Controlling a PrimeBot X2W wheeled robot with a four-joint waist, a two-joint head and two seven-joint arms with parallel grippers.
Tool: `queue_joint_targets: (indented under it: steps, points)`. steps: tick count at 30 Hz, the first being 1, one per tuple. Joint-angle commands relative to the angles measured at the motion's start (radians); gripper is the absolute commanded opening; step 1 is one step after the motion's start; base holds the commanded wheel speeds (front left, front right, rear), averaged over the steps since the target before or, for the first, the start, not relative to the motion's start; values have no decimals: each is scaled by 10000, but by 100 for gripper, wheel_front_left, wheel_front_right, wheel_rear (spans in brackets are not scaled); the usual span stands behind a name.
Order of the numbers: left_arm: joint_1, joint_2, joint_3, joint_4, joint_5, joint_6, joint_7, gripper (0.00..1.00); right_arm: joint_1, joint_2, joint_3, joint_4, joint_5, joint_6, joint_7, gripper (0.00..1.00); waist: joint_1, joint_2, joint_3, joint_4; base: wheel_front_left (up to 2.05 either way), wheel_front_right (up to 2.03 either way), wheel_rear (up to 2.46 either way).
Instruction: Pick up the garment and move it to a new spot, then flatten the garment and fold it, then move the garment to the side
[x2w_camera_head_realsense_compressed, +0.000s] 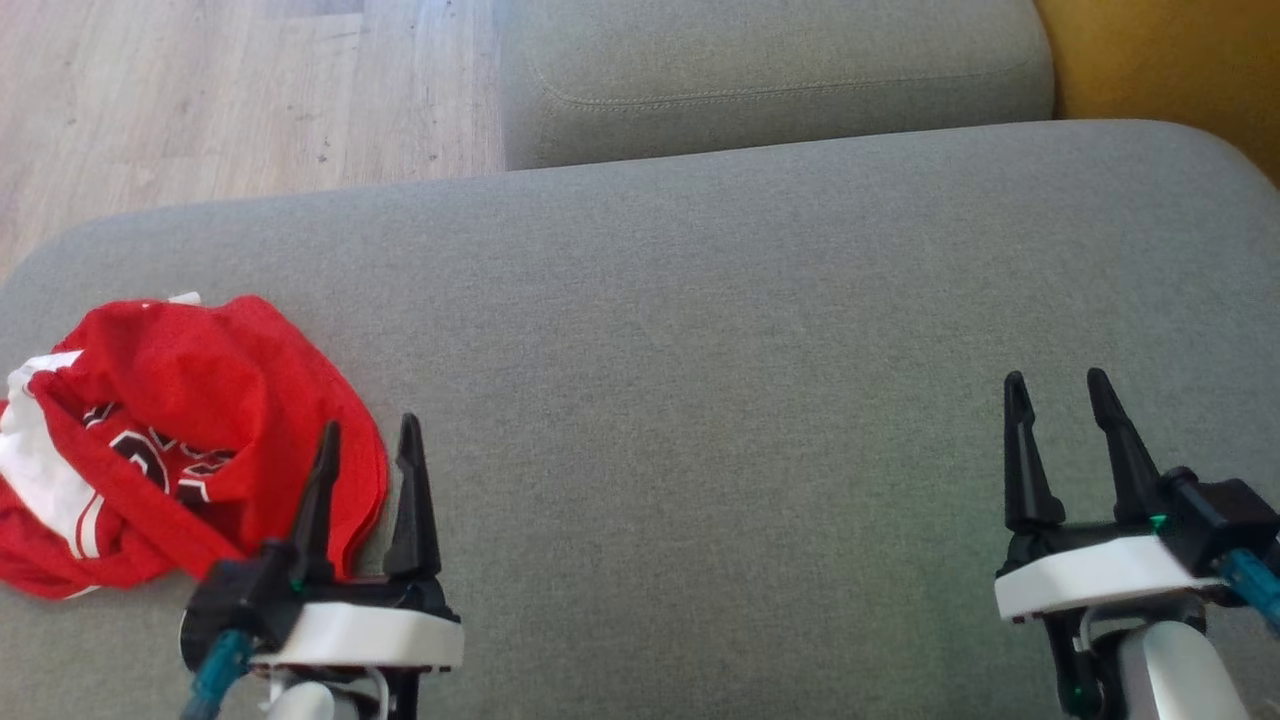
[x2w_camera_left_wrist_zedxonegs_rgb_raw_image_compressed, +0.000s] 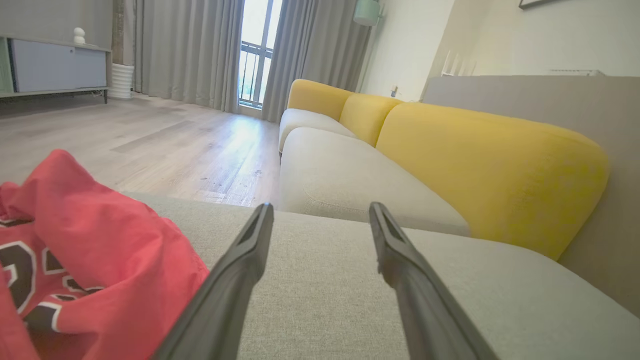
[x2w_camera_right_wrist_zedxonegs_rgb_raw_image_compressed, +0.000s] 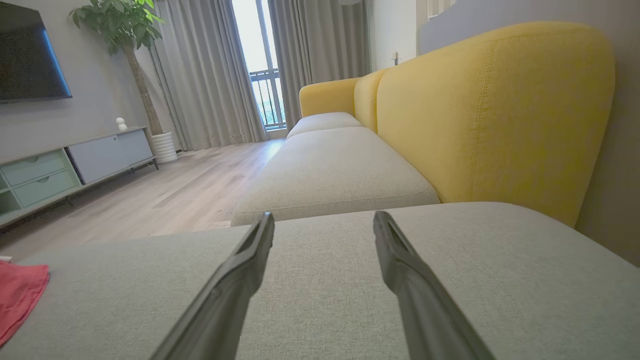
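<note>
On left gripper (x2w_camera_head_realsense_compressed: 369, 422) and right gripper (x2w_camera_head_realsense_compressed: 1056, 375) alike: long tapered black fingers (x2w_camera_head_realsense_compressed: 413, 500), white housing (x2w_camera_head_realsense_compressed: 360, 635), black mounts (x2w_camera_head_realsense_compressed: 235, 600), teal cable (x2w_camera_head_realsense_compressed: 218, 668), possibly a small green light (x2w_camera_head_realsense_compressed: 1157, 521).

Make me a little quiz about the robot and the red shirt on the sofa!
1. True or false: the left claw is shut on the red jersey.
2. Which claw is nearer the red jersey? A: the left claw. B: the right claw.
3. Fill the gap: the red jersey lies crumpled on a grey sofa ____.

Key:
1. False. Both claws are open and hold nothing.
2. A.
3. cushion, the one nearest the robot.
</note>
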Motion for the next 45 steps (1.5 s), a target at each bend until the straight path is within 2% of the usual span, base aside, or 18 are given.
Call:
queue_joint_targets:
  steps: [1,14,20,27,32,37,45]
  points:
    - [-325,156,112,-408,380,152,-199,100,-330,-82,232,-452,-416,61,-172,100,0,0,7,-9,0,0,0]
    - [-514,603,-903,-499,2054,776,-554,100,-297,-89,293,-638,-2247,69,-525,100,-1,0,28,32,0,0,0]
    - [-434,464,-907,-613,2078,894,-733,100,-266,-93,373,-634,-2580,73,-702,100,-1,0,8,44,0,0,0]
    - [-111,-45,-23,-462,1648,193,-941,100,-105,-97,413,-186,-1523,78,-909,100,-1,0,-47,67,0,0,0]
    - [92,-219,256,820,1138,-412,-1000,100,101,-98,573,404,-208,79,-968,100,-1,0,-137,60,0,0,0]
    - [-16,-255,408,1192,1103,-582,-1000,100,167,-98,782,709,793,79,-968,100,-1,0,-152,39,0,0,0]
    - [-76,-261,298,1227,902,-548,-1000,100,30,-98,971,940,1308,79,-968,100,-1,0,-186,26,0,0,0]
